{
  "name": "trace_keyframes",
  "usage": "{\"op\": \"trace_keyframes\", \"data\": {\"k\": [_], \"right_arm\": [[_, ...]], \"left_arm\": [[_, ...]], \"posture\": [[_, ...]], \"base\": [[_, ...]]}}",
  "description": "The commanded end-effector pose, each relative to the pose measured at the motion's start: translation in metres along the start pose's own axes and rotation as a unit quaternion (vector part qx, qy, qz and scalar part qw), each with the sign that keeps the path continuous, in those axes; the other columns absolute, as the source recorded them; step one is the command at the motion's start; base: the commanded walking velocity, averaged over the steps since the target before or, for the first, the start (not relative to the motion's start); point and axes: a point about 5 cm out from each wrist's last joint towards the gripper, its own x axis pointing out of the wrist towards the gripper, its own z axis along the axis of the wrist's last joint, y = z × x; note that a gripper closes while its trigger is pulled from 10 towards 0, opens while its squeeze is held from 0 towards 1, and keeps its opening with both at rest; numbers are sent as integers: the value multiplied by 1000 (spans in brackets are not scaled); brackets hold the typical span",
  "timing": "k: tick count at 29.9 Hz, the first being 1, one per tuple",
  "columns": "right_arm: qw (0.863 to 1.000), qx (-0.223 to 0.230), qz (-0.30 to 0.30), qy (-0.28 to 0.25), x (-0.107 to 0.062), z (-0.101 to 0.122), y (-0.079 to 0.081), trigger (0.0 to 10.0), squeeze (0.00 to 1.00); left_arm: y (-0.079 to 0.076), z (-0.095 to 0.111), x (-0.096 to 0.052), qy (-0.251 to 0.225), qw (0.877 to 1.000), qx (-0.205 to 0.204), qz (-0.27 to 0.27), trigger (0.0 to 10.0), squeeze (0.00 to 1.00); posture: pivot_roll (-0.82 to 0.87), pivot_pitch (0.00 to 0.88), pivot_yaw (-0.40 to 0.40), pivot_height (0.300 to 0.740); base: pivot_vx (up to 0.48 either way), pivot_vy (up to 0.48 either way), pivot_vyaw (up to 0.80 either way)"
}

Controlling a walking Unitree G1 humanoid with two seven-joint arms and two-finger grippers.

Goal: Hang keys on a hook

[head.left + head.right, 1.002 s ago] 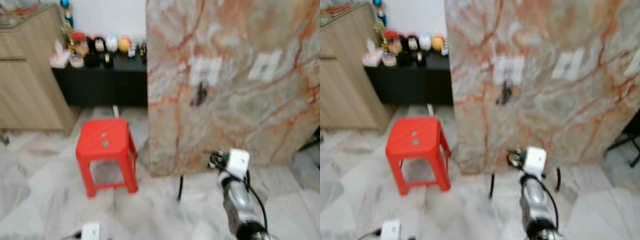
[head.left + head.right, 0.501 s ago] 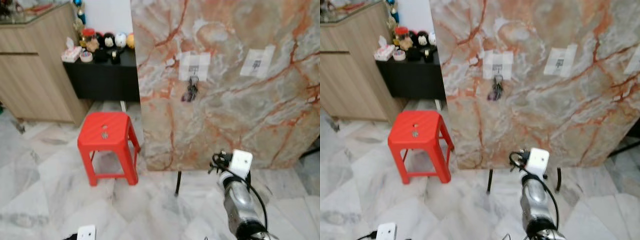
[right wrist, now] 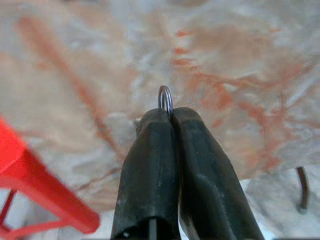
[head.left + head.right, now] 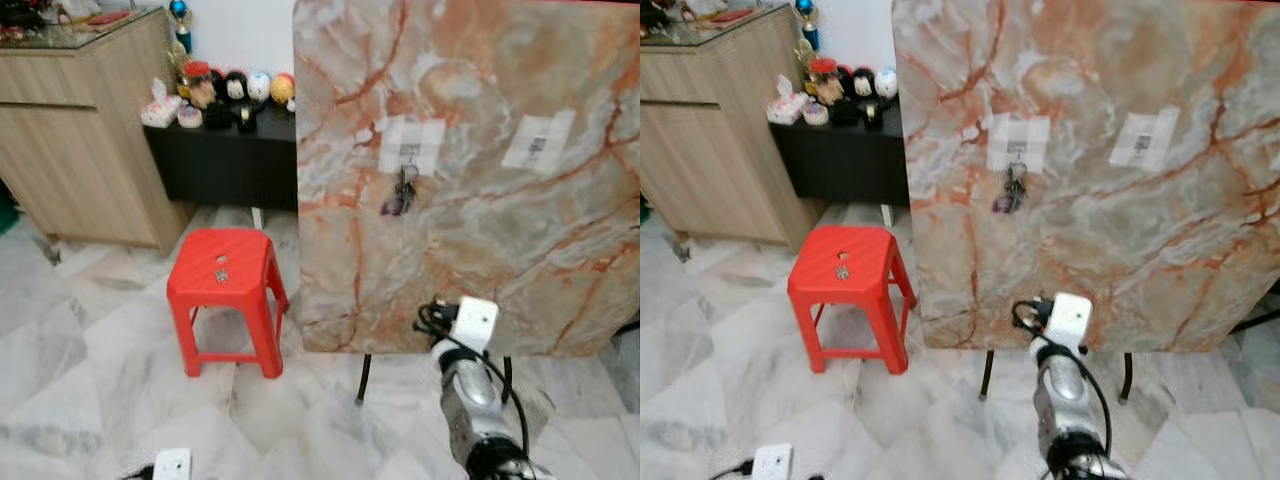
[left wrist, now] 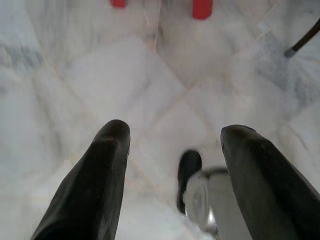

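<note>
In front of the lower part of the marble board (image 4: 470,180), the right gripper (image 3: 170,112) is pinched tight on a key ring (image 3: 165,98), while a bunch of keys (image 4: 400,192) already hangs from a hook (image 4: 407,166) on the board's left paper patch (image 4: 412,146). The left gripper (image 5: 172,150) hangs idle over the floor (image 4: 90,350) with fingers apart. I judge this the approach step: next the ring must rise to the board and slip over a hook.

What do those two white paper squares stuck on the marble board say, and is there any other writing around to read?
Left white label on the marble board, above the hanging keys: dark print, too small to read.
Right white label on the board: dark mark, too small to read.
Jars and figurines on the black cabinet: any lettering is too small to read.
No readable words or numbers anywhere.
</note>
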Motion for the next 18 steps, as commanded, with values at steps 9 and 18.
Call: {"op": "trace_keyframes", "data": {"k": [9, 18], "right_arm": [[1000, 4, -17, -1, 1, 4, -10, 10000, 0], [1000, 3, -17, -5, 2, 5, -10, 10000, 0]], "left_arm": [[-7, -1, 0, -1, 1000, -8, -6, 10000, 0], [-7, 0, 0, -3, 1000, -8, -3, 10000, 0]], "posture": [[58, 0, -47, 740], [60, 0, -46, 740]], "base": [[288, 0, 0], [286, 0, -150]]}}
